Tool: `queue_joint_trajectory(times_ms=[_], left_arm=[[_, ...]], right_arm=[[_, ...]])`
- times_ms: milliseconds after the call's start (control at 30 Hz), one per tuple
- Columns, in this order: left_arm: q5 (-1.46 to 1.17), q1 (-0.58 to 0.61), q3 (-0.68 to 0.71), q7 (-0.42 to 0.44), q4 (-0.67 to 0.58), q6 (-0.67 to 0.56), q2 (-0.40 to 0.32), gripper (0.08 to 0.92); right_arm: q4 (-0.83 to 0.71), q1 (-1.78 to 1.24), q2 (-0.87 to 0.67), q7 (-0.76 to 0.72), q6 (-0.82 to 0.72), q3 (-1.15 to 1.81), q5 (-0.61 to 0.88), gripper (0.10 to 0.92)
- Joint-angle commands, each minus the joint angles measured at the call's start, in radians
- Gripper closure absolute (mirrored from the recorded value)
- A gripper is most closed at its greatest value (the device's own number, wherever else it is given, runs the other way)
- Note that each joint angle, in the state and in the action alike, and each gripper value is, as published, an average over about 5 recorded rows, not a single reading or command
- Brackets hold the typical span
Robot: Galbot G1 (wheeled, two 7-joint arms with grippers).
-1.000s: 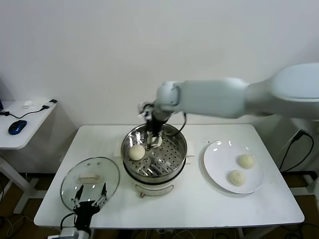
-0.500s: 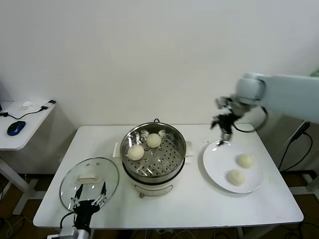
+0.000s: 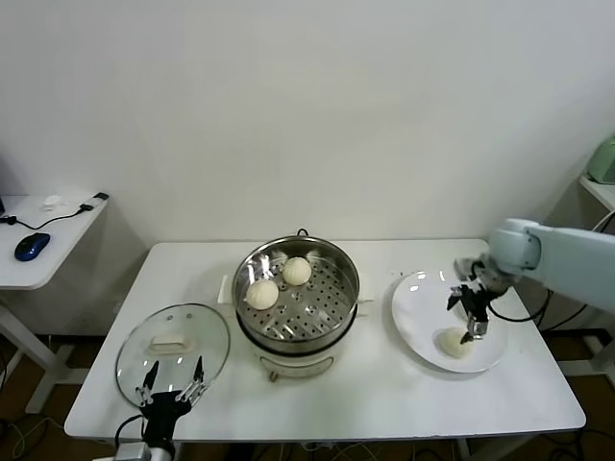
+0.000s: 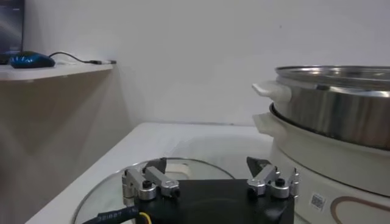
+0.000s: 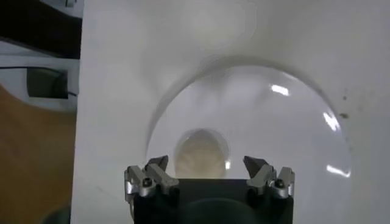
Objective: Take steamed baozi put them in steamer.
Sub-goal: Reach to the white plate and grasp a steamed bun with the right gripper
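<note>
The shiny steamer [image 3: 343,272] stands mid-table with two cream-white baozi in it, one to the left [image 3: 262,293] and one farther back [image 3: 296,271]. On the white plate [image 3: 416,309] at the right lies another baozi [image 3: 452,344]. My right gripper [image 3: 471,325] hangs open just over the plate, right beside that bun. The right wrist view has a baozi [image 5: 201,153] on the plate [image 5: 286,140] in line with the gap of the open right gripper [image 5: 206,165], not gripped. My left gripper [image 3: 171,392] rests open at the table's front left.
A round glass lid [image 3: 173,351] lies flat under the left gripper [image 4: 207,173], next to the steamer [image 4: 341,103]. A side table [image 3: 58,230] with a blue mouse [image 3: 32,245] stands to the left. The wall is close behind the table.
My right arm left a baozi in the steamer, swung right across the table and came down over the plate. The left arm stayed put.
</note>
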Motion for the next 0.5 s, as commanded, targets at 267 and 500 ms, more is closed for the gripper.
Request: queue_joint_trajectory(times_ms=[267,500], left_arm=[[0.000,0.003,0.000,0.000,0.000,-0.001,0.001,0.177],[0.000,0.002,0.003,0.000,0.000,-0.003,0.001,0.177]], right_arm=[[-0.095,-0.232,-0.008,0.041,-0.018,0.179,-0.099,0.203],[-0.100,-0.225,0.004,0.063,-0.025,0.183,-0.091,0.232]])
